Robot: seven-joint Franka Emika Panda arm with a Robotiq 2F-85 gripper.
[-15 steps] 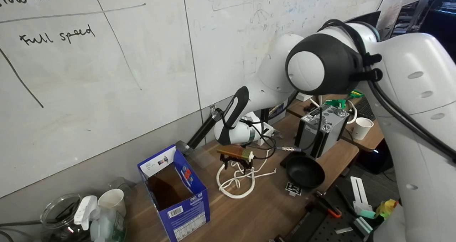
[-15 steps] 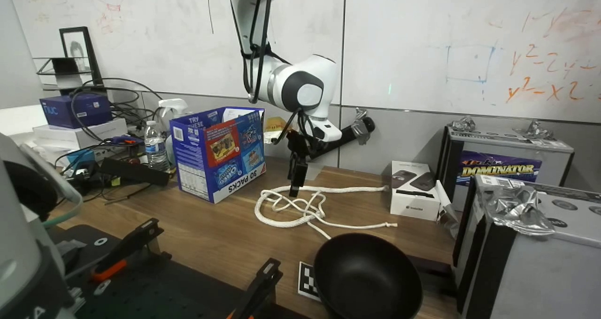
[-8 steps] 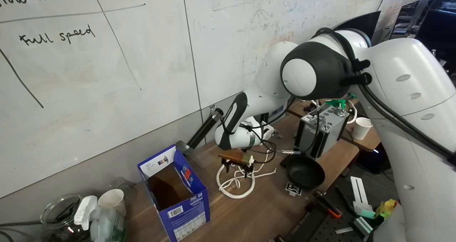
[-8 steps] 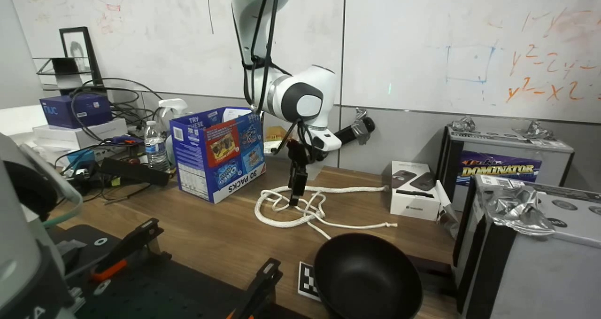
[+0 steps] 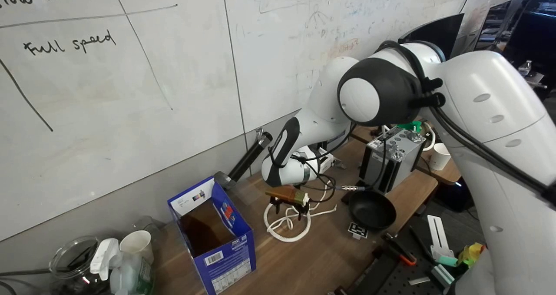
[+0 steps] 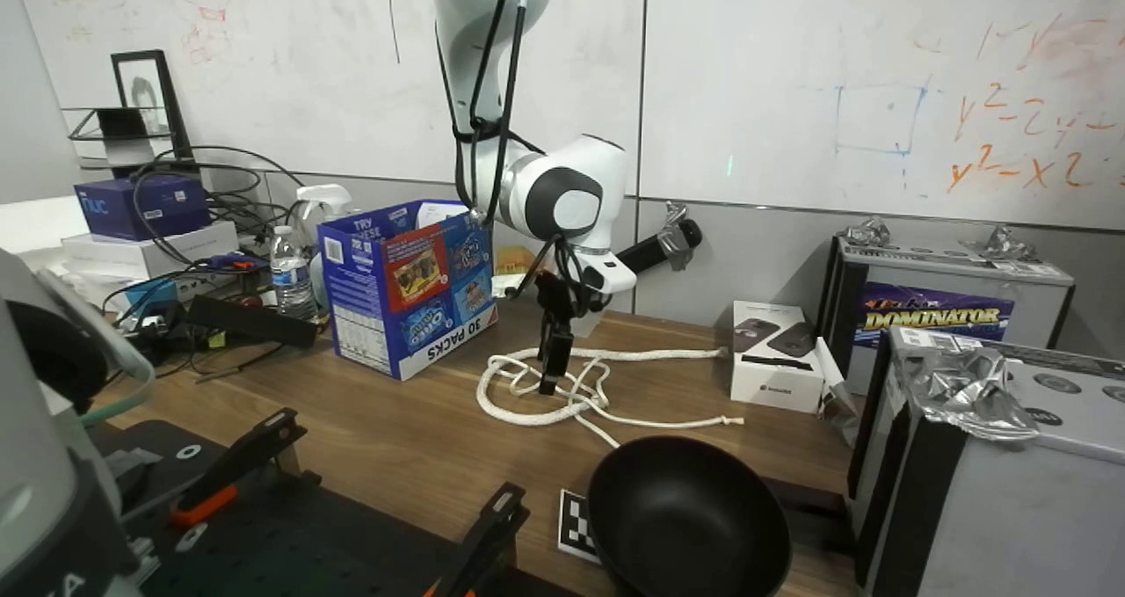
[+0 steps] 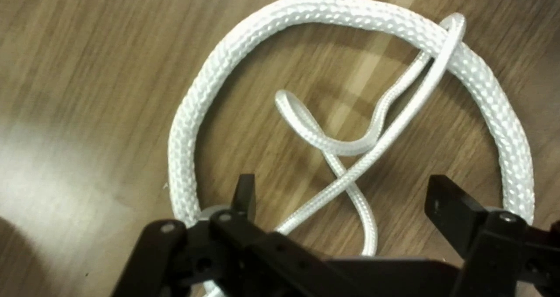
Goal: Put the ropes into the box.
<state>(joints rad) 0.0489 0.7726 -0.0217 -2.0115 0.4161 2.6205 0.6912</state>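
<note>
A thick white rope (image 5: 290, 240) lies in a loop on the wooden table, with a thinner white rope (image 6: 655, 423) tangled across it. In the wrist view the thick rope (image 7: 323, 9) curves around the thin rope (image 7: 348, 179), which crosses itself between the fingers. My gripper (image 7: 341, 187) is open and empty, pointing down over the ropes. In both exterior views the gripper (image 5: 288, 212) (image 6: 549, 389) is close above the rope loop; whether it touches cannot be told. The blue open-topped box (image 5: 230, 260) (image 6: 439, 294) stands upright beside the ropes; its visible inside holds no rope.
A black pan (image 5: 372, 209) (image 6: 690, 518) sits near the ropes with a checkered marker (image 6: 576, 525) beside it. A white product box (image 6: 778, 360) stands by the rope's end. A black tube (image 5: 249, 158) leans on the wall behind. A spray bottle (image 5: 130, 271) stands beyond the box.
My gripper has come down toward the ropes, still open. The arm has lowered with it. The ropes and the box have not moved.
</note>
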